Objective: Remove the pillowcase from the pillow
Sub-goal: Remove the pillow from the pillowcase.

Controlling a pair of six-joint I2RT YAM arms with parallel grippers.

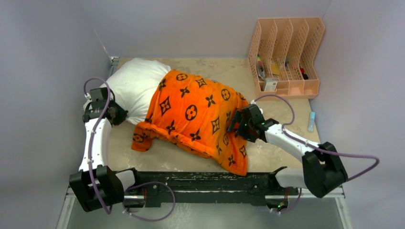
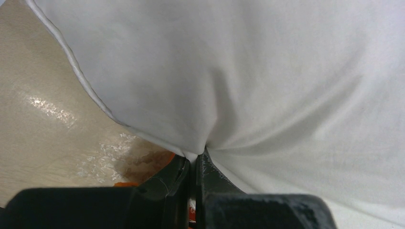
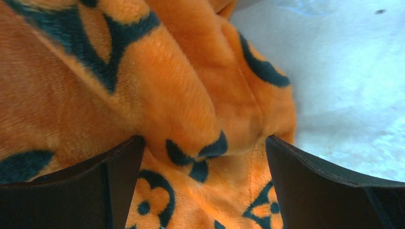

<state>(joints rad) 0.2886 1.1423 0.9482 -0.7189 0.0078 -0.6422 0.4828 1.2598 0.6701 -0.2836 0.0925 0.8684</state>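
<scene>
The white pillow (image 1: pixel 136 86) lies at the back left of the table, its right part still inside the orange pillowcase (image 1: pixel 196 114) printed with black motifs. My left gripper (image 1: pixel 116 113) is shut on a pinch of the pillow's white fabric (image 2: pixel 200 150) at its near-left edge. Over the pillowcase's right end, my right gripper (image 1: pixel 236 125) stands open. In the right wrist view its fingers (image 3: pixel 119 181) sit wide apart with a fold of the orange pillowcase (image 3: pixel 191 143) bulging between them, not clamped.
A peach plastic file rack (image 1: pixel 286 57) holding small items stands at the back right. A small light blue object (image 1: pixel 311 120) lies near the right wall. Grey walls close in the table on three sides. A black rail (image 1: pixel 205 181) runs along the near edge.
</scene>
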